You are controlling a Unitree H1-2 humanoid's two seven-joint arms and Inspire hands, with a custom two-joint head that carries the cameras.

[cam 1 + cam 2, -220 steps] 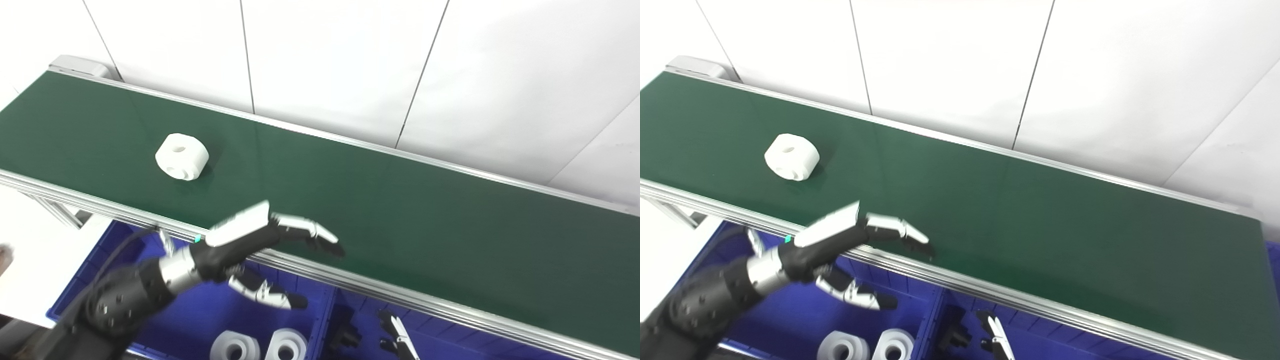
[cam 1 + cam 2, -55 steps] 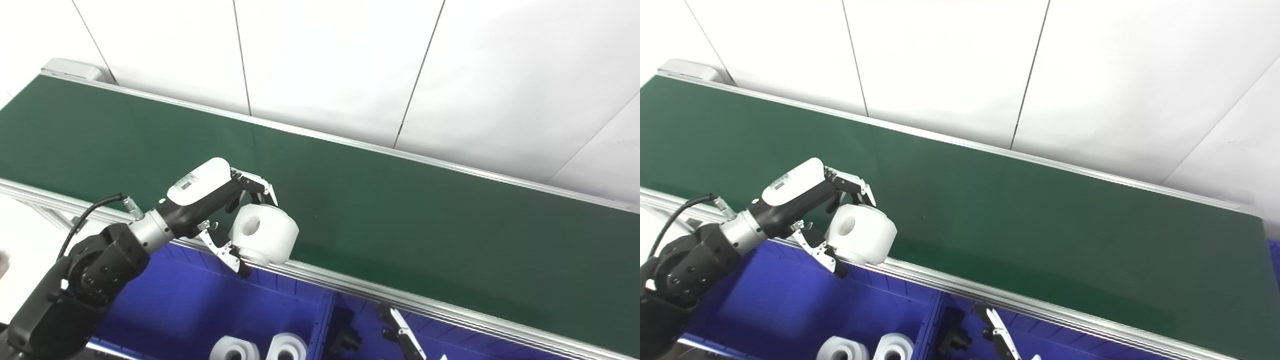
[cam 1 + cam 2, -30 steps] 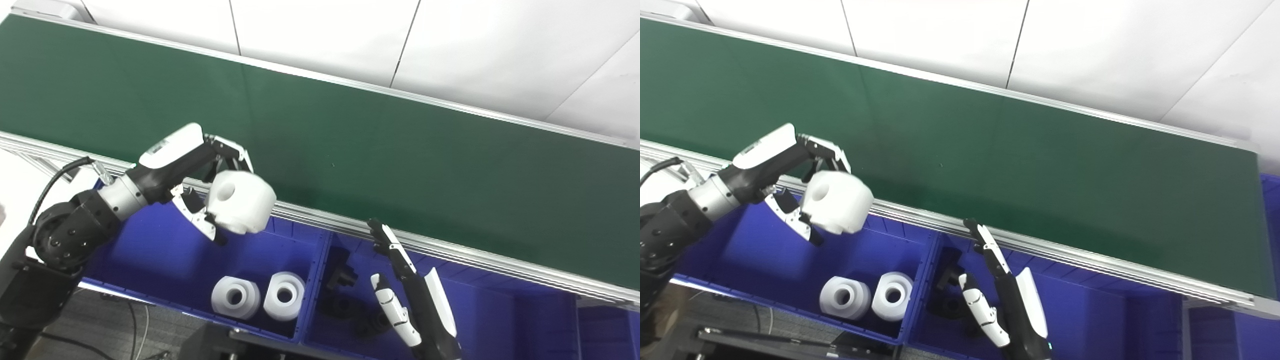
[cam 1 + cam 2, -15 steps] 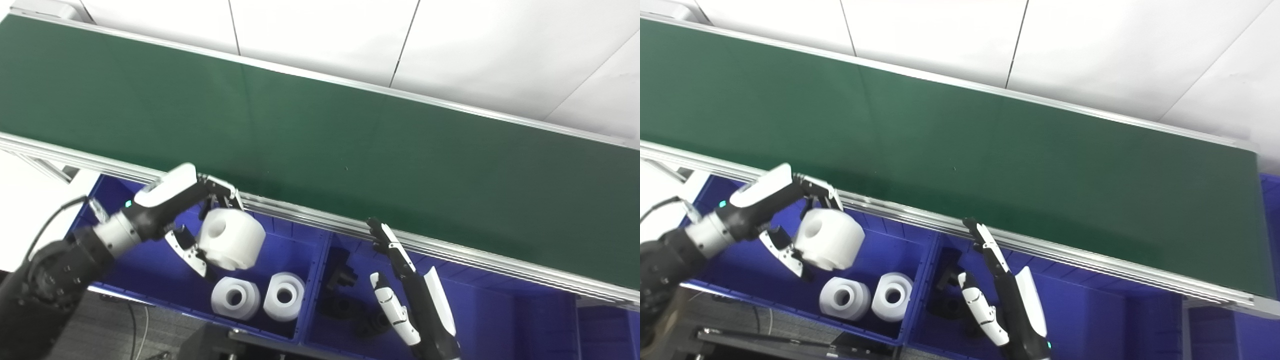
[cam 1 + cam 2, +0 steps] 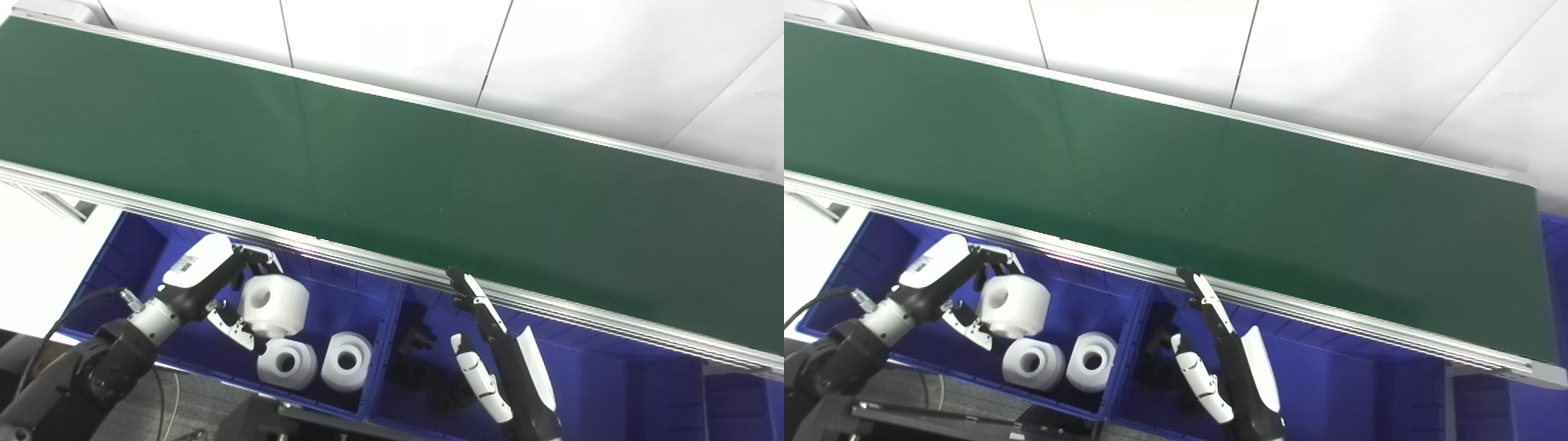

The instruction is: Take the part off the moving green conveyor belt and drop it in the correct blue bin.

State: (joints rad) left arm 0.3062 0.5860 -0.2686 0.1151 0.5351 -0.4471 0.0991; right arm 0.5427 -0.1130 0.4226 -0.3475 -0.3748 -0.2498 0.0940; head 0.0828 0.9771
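Nearest, the right hand (image 5: 502, 361) reaches up over the right blue bin (image 5: 612, 392), fingers straight and spread, empty. The left hand (image 5: 214, 288) grips the white part (image 5: 274, 297) inside the left blue bin (image 5: 141, 257), just above two white parts (image 5: 315, 362). Beyond runs the green conveyor belt (image 5: 392, 159).

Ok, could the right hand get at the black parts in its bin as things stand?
Probably yes. The right hand is open and empty, hovering over the bin that holds the black parts, and nothing covers them.
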